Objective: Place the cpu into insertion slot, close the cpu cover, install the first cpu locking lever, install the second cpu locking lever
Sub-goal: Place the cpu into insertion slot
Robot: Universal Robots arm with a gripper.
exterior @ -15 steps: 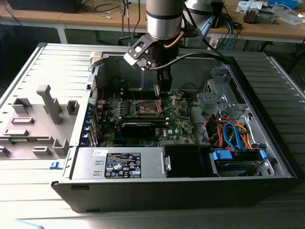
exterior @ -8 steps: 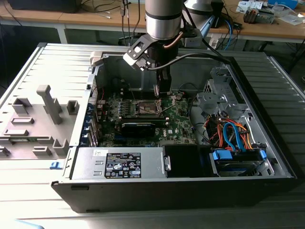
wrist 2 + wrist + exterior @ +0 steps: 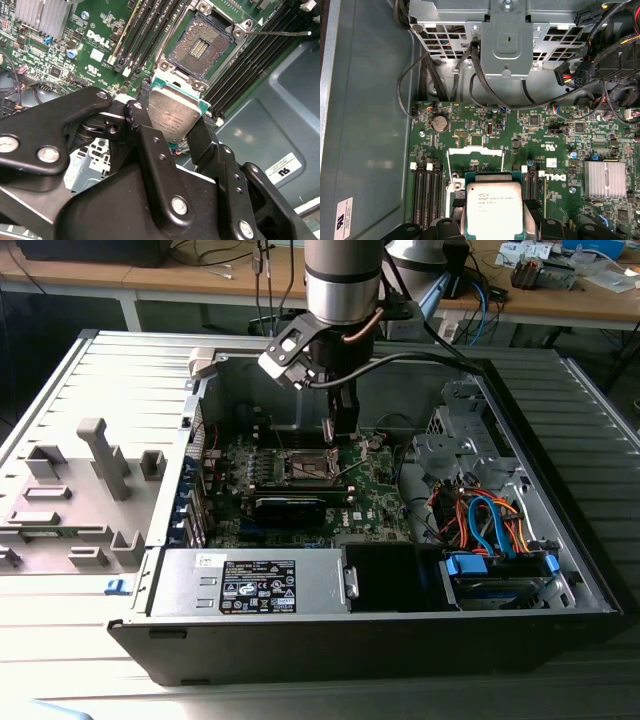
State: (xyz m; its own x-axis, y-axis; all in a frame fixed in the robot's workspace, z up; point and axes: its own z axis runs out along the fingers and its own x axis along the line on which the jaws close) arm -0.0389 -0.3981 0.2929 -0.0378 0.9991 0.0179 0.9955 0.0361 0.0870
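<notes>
While the cpu [image 3: 175, 114] is pinched by its edges between the part-open fingers of the end effector [image 3: 172, 127], it hangs just short of the insertion slot [image 3: 200, 47], apart from it and not yet seated. In the exterior view the end effector [image 3: 341, 430] stands right above the insertion slot [image 3: 305, 466]. The slot lies bare with its dark contact field exposed. The cpu cover [image 3: 475, 149] looks swung up at one edge of the slot, though its angle is hard to judge. One thin locking lever [image 3: 280, 33] juts out sideways from the slot.

Trouble from here would most likely come from alignment, I judge. The chip looks tilted against the slot in the second wrist view, so a descent off-square could bend contacts or leave a corner riding on the rim. A finger might also snag the lever or the memory slots [image 3: 150, 35] flanking the slot.

Around the slot spreads the green circuit board [image 3: 385, 502], lying inside the open computer case [image 3: 400, 652]. Farther from the slot, the case also holds a boxed power supply [image 3: 250, 585] and a drive bay [image 3: 497, 578] fed by orange and blue cables [image 3: 480, 512].
</notes>
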